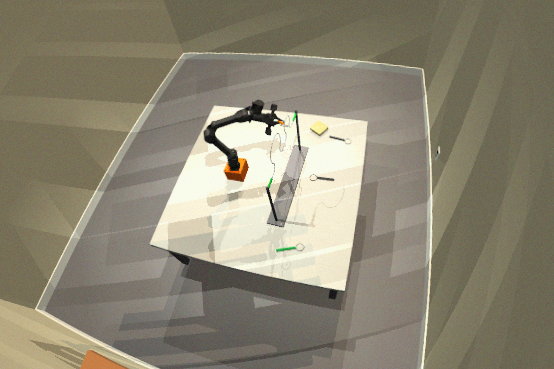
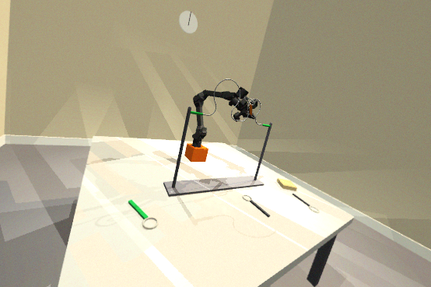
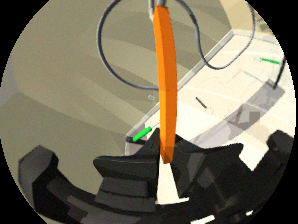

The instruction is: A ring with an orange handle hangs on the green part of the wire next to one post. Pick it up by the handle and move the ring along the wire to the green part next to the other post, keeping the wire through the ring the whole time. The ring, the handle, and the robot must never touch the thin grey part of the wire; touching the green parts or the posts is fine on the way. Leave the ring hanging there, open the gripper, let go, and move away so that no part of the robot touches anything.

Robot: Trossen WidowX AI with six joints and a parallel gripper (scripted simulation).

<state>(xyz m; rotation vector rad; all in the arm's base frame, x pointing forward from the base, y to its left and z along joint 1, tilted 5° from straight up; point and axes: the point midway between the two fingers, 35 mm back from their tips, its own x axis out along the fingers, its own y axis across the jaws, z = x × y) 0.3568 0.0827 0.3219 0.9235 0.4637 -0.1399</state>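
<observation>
My gripper point(image 1: 280, 122) point(image 3: 160, 130) is shut on the orange handle point(image 1: 281, 123) point(image 2: 250, 110) point(image 3: 167, 85), which points away from the fingers in the wrist view. The ring point(image 1: 287, 121) is at its outer end, mostly cut off at the wrist view's top edge. It is among the curls of the grey wire point(image 1: 272, 155) point(image 2: 215, 97) point(image 3: 99, 40), off the green parts, nearer the far post point(image 1: 298, 133) point(image 2: 263, 152). That post's green part point(image 1: 295, 117) point(image 2: 266, 125) point(image 3: 142, 134) is close. The other green part point(image 1: 270, 183) point(image 2: 196, 113) is at the near post point(image 1: 272, 204) point(image 2: 181, 146). Ring-to-wire clearance cannot be told.
The grey base plate point(image 1: 280, 213) point(image 2: 233, 186) joins the posts. On the table lie a yellow block point(image 1: 319, 128) point(image 2: 286, 184), a green-handled ring tool point(image 1: 286, 249) point(image 2: 138, 209) and two black-handled ring tools point(image 1: 326, 179) point(image 1: 337, 138). The wire's tall loops stand beside the arm.
</observation>
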